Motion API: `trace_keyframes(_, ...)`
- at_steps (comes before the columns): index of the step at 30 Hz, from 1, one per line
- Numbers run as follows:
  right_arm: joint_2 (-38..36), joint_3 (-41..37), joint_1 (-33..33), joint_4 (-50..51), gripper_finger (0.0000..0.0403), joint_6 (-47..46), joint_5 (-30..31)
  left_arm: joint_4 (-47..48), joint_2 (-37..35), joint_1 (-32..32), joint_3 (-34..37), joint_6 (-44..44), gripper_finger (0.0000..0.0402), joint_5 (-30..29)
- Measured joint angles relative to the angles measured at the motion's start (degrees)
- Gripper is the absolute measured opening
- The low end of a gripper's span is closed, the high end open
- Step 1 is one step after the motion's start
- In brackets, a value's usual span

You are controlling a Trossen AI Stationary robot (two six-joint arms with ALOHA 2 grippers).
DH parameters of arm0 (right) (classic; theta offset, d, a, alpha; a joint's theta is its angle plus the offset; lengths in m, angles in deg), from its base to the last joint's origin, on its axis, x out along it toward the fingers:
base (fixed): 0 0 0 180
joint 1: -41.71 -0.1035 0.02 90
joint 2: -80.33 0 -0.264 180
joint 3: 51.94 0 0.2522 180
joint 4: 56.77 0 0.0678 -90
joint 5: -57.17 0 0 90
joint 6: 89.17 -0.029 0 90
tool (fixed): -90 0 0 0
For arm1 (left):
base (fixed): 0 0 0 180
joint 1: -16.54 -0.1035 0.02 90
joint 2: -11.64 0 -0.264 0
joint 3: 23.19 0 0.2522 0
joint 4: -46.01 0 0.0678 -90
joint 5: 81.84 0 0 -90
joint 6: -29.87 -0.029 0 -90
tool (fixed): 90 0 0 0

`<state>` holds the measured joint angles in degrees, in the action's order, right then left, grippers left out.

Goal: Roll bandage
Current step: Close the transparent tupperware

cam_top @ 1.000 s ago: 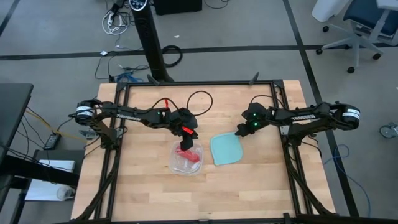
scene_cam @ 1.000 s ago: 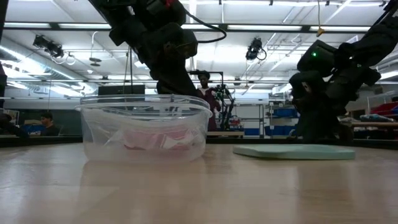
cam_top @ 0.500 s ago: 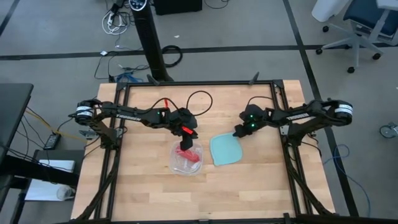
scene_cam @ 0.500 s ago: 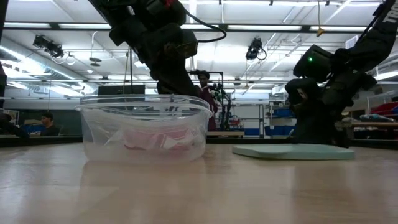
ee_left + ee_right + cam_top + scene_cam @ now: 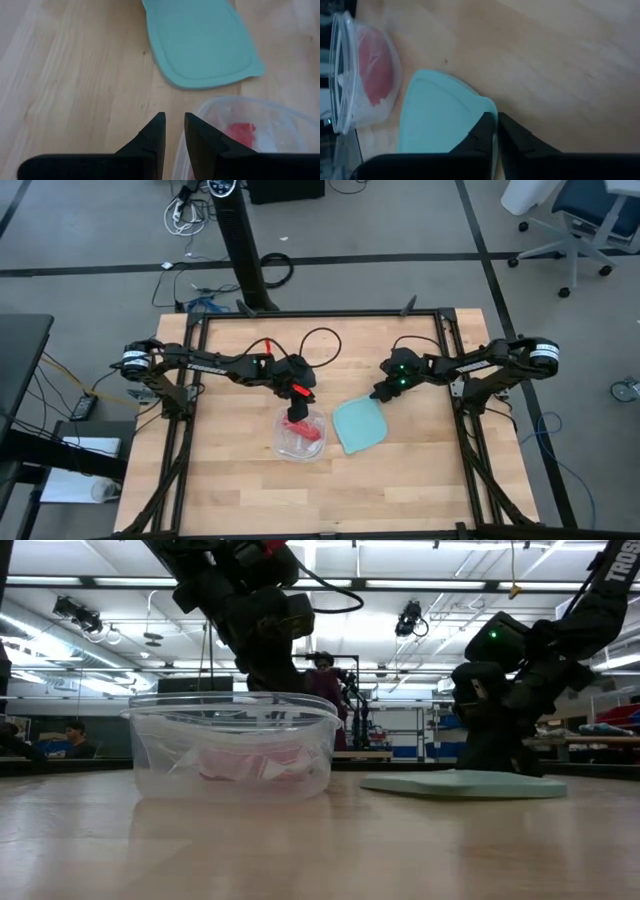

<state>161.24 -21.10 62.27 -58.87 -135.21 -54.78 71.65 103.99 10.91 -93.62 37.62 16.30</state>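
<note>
The bandage lies inside a clear plastic tub on the wooden table; seen through the tub wall in the low view it is only a pale pink blur, its shape unreadable. The left gripper hangs over the tub's rim, fingers nearly pressed together on nothing, the bandage just beside and below them. To the right, the right gripper pinches the edge of a light-blue lid lying flat next to the tub.
</note>
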Motion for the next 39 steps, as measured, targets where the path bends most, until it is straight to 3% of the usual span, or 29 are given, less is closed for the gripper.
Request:
trace_keyframes(9,-1.1,-0.3,0.1,-1.2,0.0002,2.6,-3.7,0.3,0.0,0.0,0.0,0.0,0.0076,-0.2)
trace_keyframes(16,-8.3,-0.5,0.0,-2.3,0.0001,0.7,-8.3,-0.4,0.0,0.0,0.0,0.8,0.0076,-0.2)
trace_keyframes(27,-19.2,3.4,-2.4,-2.8,0.0000,2.2,-7.8,-14.0,0.0,0.1,0.0,0.4,0.0079,2.4)
trace_keyframes(34,-18.9,10.7,-4.3,7.0,0.0000,9.2,-7.6,-17.5,0.2,-0.6,0.0,0.4,0.0155,1.6)
trace_keyframes(39,-18.2,13.9,-4.4,7.3,0.0000,12.1,-7.0,-18.5,3.1,-0.7,-0.3,1.6,0.0209,2.7)
